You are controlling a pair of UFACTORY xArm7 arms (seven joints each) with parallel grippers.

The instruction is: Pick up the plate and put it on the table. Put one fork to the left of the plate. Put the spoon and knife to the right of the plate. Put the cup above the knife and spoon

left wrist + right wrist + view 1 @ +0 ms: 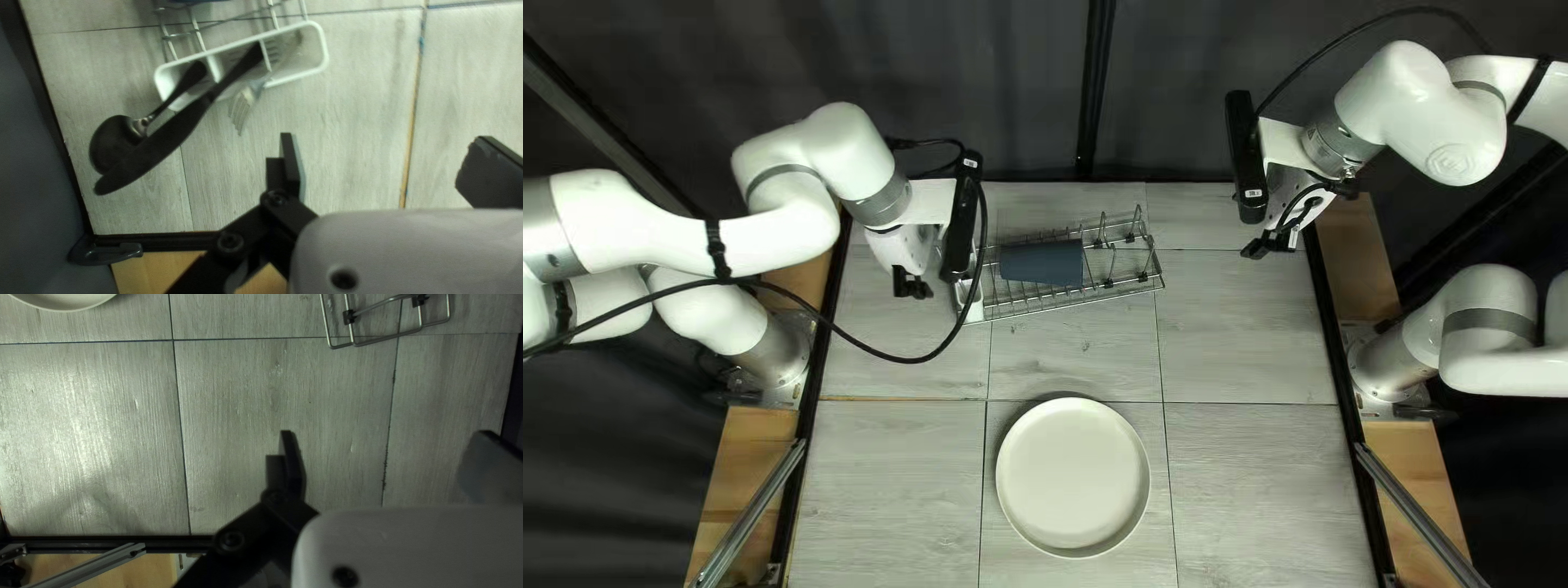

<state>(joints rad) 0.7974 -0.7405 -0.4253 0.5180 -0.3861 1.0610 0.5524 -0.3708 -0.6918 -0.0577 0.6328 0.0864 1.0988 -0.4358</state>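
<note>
Behind both claws there's a dark curtain (991, 65), and the table (893, 457) under them is flat and pale. The rack (1125, 295) is just beside the left claw (384, 136), toward the right arm. The right claw (385, 433) is wide with nothing in it, well apart from the cutlery. Plate (1073, 476) sits flat between the arms, nearer the table's near edge than either claw, so I'd call that bit done. Cup (1043, 262) lies in the rack. Ahead of the left claw is the caddy (324, 49), with knife (180, 122) and spoon (111, 141) leaning out off to one side. Fork (245, 103) next, I reckon: it's ahead of the left claw, just outside one finger, tines slanting back, handle in the caddy. Left claw's wide, empty and way nearer, so shift sideways, then forward. Knife could get bumped imo.
</note>
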